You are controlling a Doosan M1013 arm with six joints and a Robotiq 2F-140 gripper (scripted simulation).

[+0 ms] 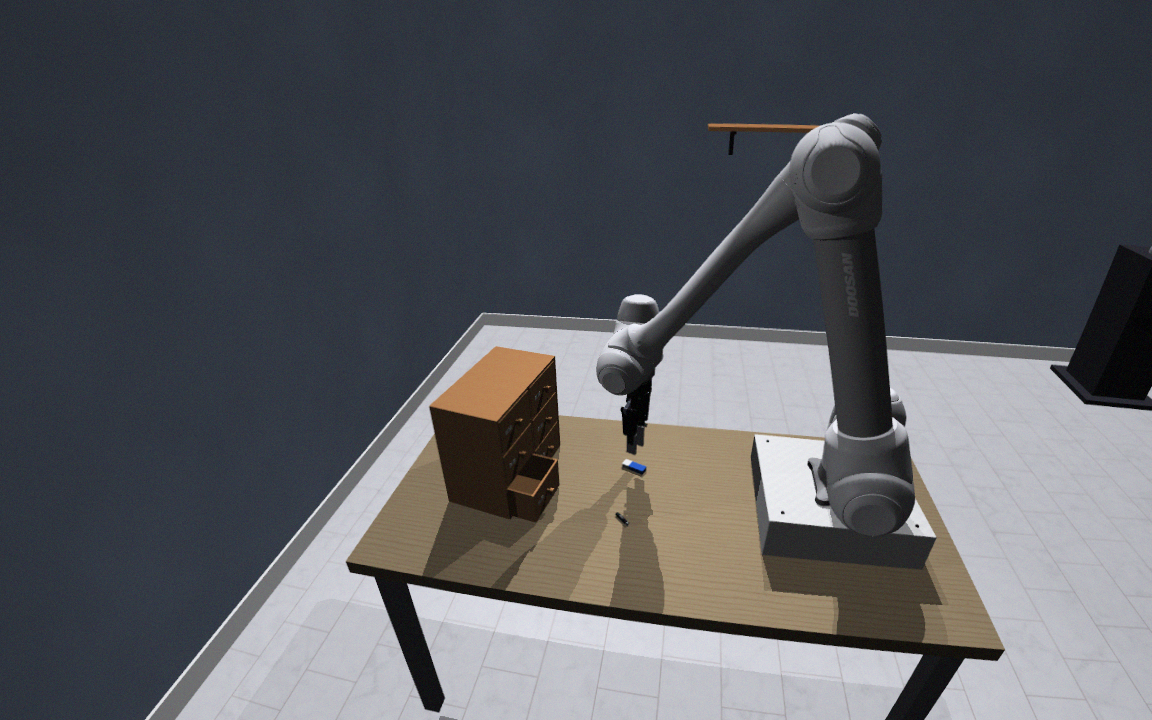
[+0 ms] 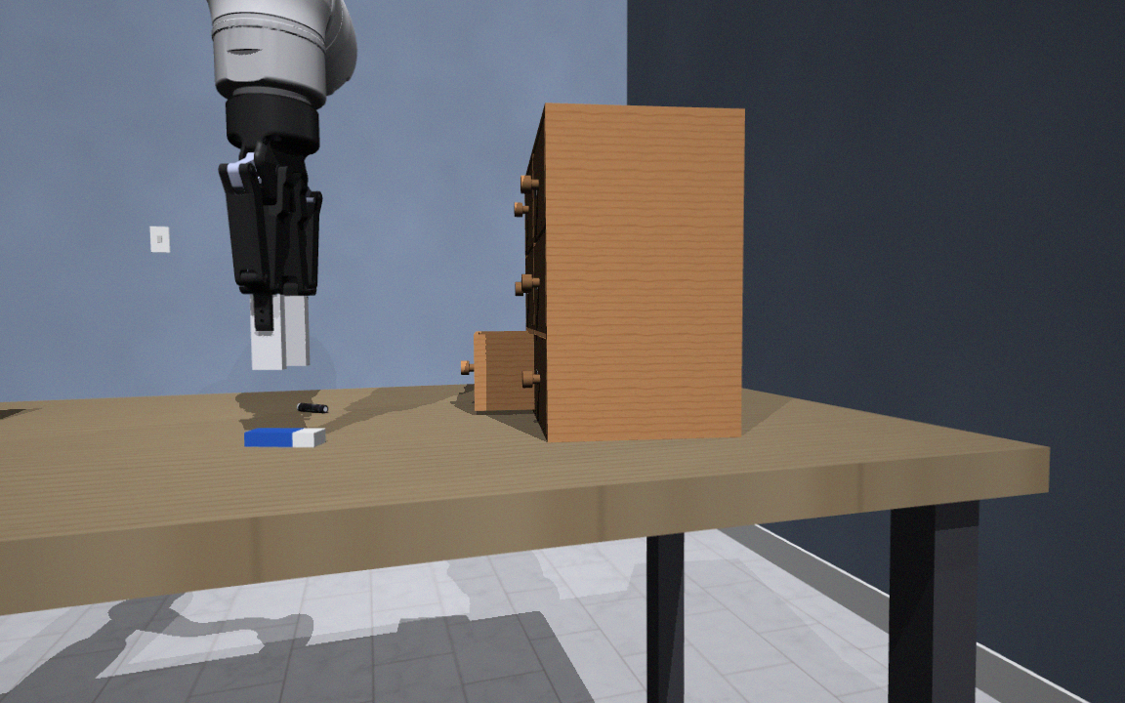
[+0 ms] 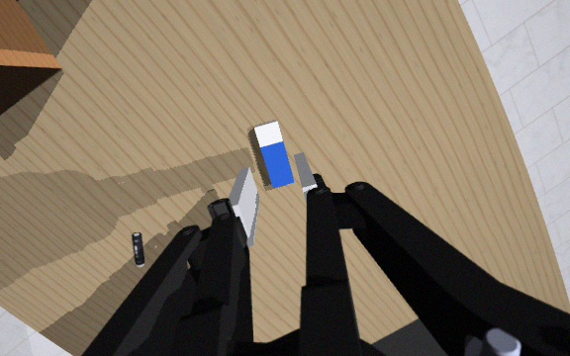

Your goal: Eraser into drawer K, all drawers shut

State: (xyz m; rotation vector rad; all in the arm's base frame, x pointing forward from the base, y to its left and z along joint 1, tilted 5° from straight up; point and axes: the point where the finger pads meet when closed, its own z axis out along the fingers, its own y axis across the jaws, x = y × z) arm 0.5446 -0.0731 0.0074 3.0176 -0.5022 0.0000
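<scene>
Top view shows the table (image 1: pixel 831 608) carrying the arm (image 1: pixel 849 295) on its grey base (image 1: pixel 781 528) at one end and the chest (image 1: pixel 477 429) near the other. One bottom drawer (image 1: pixel 533 488) of the chest stands pulled out; the rest look pushed in, and the letters on the fronts are too small to read. From the exterior view that drawer (image 2: pixel 504 371) juts from the chest's (image 2: pixel 645 270) front at table level.

The gripper (image 2: pixel 279 350) hangs pointing straight down above the table (image 2: pixel 462 489), clear of the surface. Its fingers are partly spread with a narrow gap and nothing between them. In the wrist view the two grey pads (image 3: pixel 244 200) frame the near, blue end of the eraser (image 3: pixel 273 154), which lies flat on the wood below them, its white end farther from the camera.

In the exterior view the eraser (image 2: pixel 284 436) rests on the table just under the gripper and apart from it, well away from the chest. A small black cylinder (image 2: pixel 312 408) lies near it, also seen off to the side in the wrist view (image 3: pixel 138 248).
</scene>
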